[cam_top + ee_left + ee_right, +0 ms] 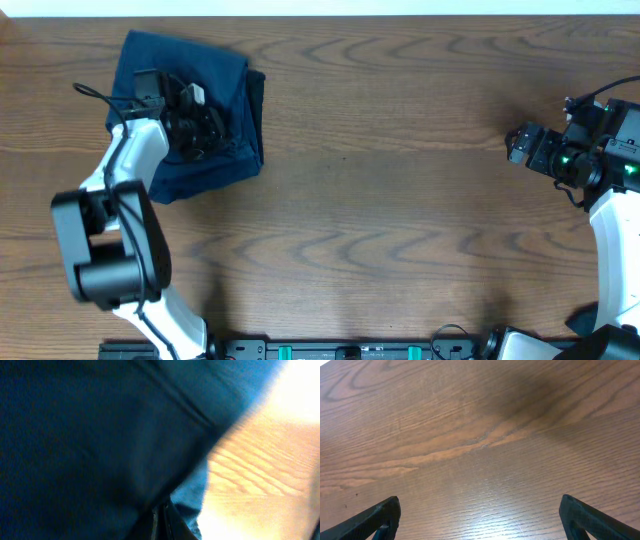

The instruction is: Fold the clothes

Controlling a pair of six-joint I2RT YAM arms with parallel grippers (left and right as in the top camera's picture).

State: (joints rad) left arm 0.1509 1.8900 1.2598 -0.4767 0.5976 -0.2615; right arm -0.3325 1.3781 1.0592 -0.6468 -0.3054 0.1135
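The clothes [228, 95] are a single folded bundle of dark navy fabric. It lies flat at the far-left corner of the table [380, 200], roughly rectangular, with a darker fold along its right edge. The left arm reaches from the near-left edge of the table up over the bundle. The left hand [193, 128] is positioned on the middle of the fabric. In the left wrist view the picture is blurred: dark blue cloth [90, 445] fills most of the frame, with a seam line running diagonally across it. Wood grain of the table [260, 480] is visible to the right. The left hand is closed on the fabric. The right arm stands at the right edge of the table, well apart from the bundle. The right hand [519, 143] points toward the table centre. In the right wrist view the right hand [481, 514] is spread wide. Its two dark fingertips [380, 517] sit at the lower corners of the frame, with bare table surface [480, 435] between them.
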